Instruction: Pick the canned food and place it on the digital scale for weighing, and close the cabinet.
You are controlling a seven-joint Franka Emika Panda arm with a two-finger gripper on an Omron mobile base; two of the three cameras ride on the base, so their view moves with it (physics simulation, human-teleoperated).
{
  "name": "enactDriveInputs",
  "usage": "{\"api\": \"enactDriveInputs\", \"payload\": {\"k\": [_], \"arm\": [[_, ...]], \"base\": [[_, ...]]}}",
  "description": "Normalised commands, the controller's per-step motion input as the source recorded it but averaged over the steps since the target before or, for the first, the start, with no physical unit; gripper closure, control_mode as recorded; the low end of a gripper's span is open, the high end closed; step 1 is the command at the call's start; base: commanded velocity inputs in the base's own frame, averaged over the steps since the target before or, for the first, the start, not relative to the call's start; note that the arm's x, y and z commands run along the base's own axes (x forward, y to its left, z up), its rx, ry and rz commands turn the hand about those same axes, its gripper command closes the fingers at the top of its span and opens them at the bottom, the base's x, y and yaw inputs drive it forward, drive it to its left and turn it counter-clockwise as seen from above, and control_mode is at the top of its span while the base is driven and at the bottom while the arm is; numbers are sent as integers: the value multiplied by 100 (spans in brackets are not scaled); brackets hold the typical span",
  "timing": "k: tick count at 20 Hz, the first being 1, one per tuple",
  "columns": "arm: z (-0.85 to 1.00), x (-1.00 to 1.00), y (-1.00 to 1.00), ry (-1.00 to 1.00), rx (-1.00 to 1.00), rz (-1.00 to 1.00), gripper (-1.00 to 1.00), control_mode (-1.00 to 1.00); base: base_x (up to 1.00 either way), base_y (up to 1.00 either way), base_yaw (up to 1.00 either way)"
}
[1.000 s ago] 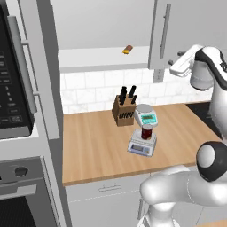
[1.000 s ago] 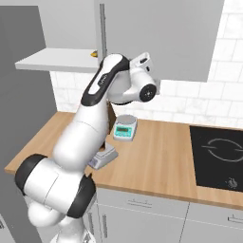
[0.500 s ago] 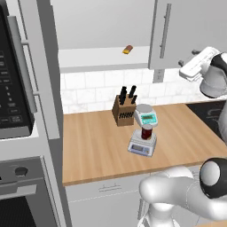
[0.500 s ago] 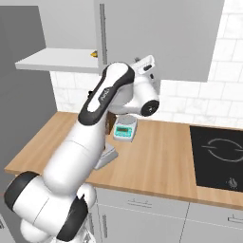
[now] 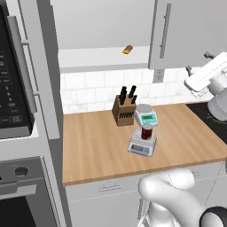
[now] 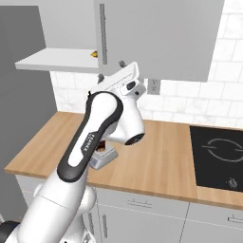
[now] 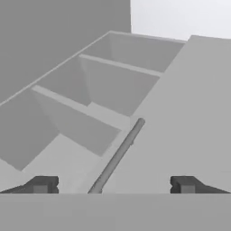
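1. Far left, left base view: dark oven/microwave column point(image 5: 13, 88) beside wood counter point(image 5: 88, 146).
2. Above counter: cabinet point(image 5: 111, 26) w/ left door swung open edge-on point(image 5: 42, 66), interior visible; small brown item point(image 5: 127, 49) on bottom shelf.
3. Back of counter by tiled wall: knife block point(image 5: 123, 110), black handles up.
4. Just right of block: white scale point(image 5: 146, 116) w/ round platter, green panel.
5. In front of that: digital scale point(image 5: 142, 144), flat on counter; canned food point(image 5: 146, 131) upright on its platform, dark red, narrower than platform.
6. Right base view: same digital scale point(image 6: 102, 157) partly hidden behind arm; can's dark red side point(image 6: 101, 147) barely visible.
7. Right: closed cabinet door w/ vertical bar handle point(image 5: 166, 30); wall outlet point(image 5: 158, 76) below it.
8. Far right: gripper point(image 5: 198, 63) raised up near cabinet level, well apart from can + scale; also seen at point(image 6: 110, 70) just under closed door's bar handle.
9. Hand view: gripper point(image 7: 113, 185) jaws spread wide, nothing between; fingertips point(image 7: 41, 184) either side of bar handle point(image 7: 118, 154), not touching; open shelves point(image 7: 90, 103) left of handle.
10. Right base view, far right: black cooktop point(image 6: 218, 156) set in counter.
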Motion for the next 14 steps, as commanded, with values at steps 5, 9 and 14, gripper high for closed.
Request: {"api": "enactDriveInputs", "payload": {"k": [5, 9, 14], "arm": [[2, -100, 84, -18, -5, 13, -100, -100], [-1, -91, 100, -9, -2, 13, -100, -100], [0, -100, 100, -16, -22, 19, -100, -100]], "base": [[0, 0, 0], [0, 0, 0], [0, 0, 0]]}}
